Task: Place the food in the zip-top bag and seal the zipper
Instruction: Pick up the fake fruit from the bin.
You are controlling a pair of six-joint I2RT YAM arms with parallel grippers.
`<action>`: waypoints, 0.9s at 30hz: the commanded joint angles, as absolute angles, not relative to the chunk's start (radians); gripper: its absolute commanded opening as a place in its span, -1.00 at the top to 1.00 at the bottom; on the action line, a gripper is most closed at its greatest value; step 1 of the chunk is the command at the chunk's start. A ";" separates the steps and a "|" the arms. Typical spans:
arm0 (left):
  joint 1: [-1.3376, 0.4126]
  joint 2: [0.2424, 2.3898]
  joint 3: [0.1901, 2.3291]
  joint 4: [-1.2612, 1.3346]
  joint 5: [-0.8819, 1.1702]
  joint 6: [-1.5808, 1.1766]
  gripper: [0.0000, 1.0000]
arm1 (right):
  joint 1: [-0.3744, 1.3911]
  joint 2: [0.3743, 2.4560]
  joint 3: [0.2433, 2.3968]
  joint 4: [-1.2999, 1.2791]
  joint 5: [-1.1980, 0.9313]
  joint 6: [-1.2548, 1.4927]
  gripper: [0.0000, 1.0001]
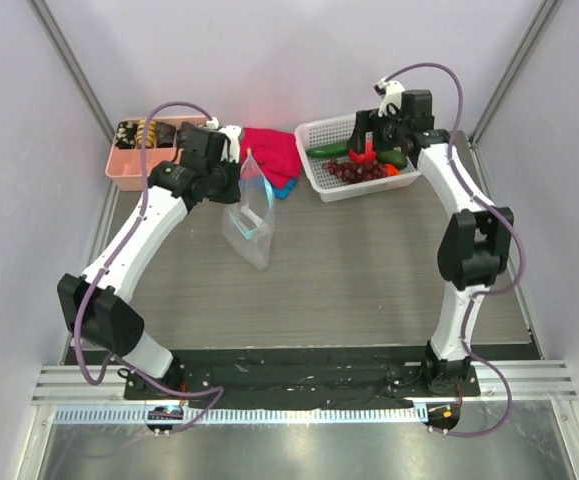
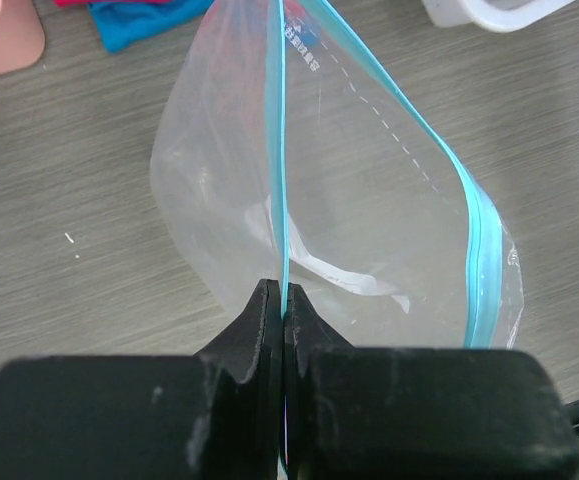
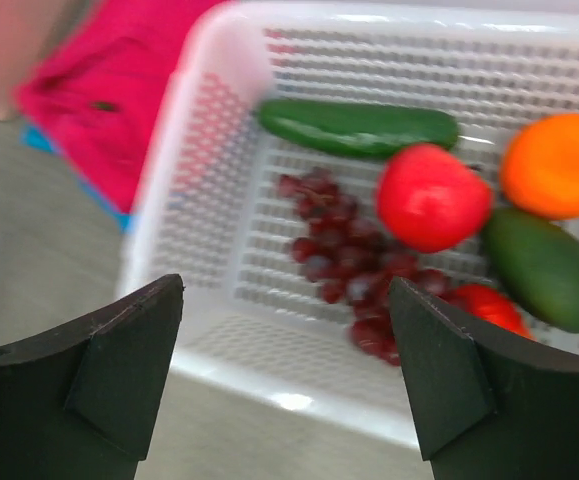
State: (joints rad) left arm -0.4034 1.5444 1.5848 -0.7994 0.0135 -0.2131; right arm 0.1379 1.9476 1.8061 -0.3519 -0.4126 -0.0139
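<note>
My left gripper (image 2: 284, 300) is shut on the blue zipper (image 2: 281, 150) of the clear zip-top bag (image 1: 248, 215), holding it up with its mouth open above the table; in the left wrist view the bag (image 2: 369, 220) looks empty. My right gripper (image 3: 287, 300) is open above the near rim of the white mesh basket (image 3: 199, 150). In the basket lie the cucumber (image 3: 359, 126), tomato (image 3: 431, 197), orange (image 3: 561, 165), grape bunch (image 3: 344, 250), avocado-like piece (image 3: 541, 268) and red pepper (image 3: 489, 305). From the top view the right gripper (image 1: 374, 140) hovers over the basket (image 1: 314, 135).
A pink divided tray (image 1: 141, 152) with rolled-up socks stands at the back left. A pink cloth (image 1: 275, 152) over a blue one lies between tray and basket. Grey walls and metal posts close in the table on three sides.
</note>
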 commanded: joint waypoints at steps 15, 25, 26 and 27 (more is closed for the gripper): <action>-0.405 1.586 1.569 -0.772 -0.026 -0.236 1.00 | 0.104 2.433 2.160 -0.195 -0.213 -0.071 -0.76; -0.403 1.612 1.585 -0.787 -0.021 -0.236 1.00 | 0.106 2.485 2.160 -0.153 -0.167 -0.063 -0.67; -0.403 1.614 1.585 -0.787 -0.021 -0.235 1.00 | 0.104 2.474 2.154 -0.153 -0.170 -0.061 -0.54; -0.405 1.614 1.585 -0.787 -0.021 -0.236 1.00 | 0.104 2.465 2.152 -0.155 -0.175 -0.057 -0.48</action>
